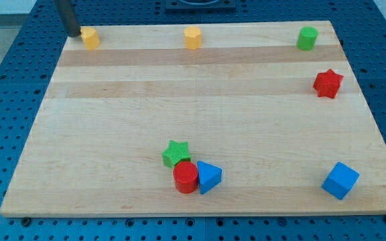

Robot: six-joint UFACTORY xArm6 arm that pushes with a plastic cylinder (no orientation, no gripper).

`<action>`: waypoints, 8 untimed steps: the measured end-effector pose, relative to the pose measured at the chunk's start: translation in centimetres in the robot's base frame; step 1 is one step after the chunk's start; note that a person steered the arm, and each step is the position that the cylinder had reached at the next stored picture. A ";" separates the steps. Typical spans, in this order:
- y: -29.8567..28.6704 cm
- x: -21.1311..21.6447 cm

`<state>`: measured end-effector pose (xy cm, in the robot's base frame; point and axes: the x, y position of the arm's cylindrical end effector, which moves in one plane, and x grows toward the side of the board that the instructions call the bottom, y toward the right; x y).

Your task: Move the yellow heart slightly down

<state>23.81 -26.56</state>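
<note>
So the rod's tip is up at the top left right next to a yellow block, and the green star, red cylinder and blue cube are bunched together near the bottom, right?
Nearly. The camera view shows the blue block in that bunch is a triangle; the blue cube sits alone at the view's bottom right. My tip is beside the yellow block, with the green star and red cylinder bunched.

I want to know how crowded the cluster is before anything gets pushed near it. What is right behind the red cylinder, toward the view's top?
The green star sits directly behind the red cylinder, apparently touching it. The cylinder covers the star's lower edge, so that contact is hidden. The blue triangular block is beside the cylinder, not behind.

My tip, upper left, rod upright
</note>
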 end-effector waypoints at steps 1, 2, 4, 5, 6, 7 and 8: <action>3.7 7.3; 7.2 16.4; 6.8 19.4; 4.3 12.7; 1.9 4.8; -0.1 -2.6; -0.3 -4.7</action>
<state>19.13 -26.85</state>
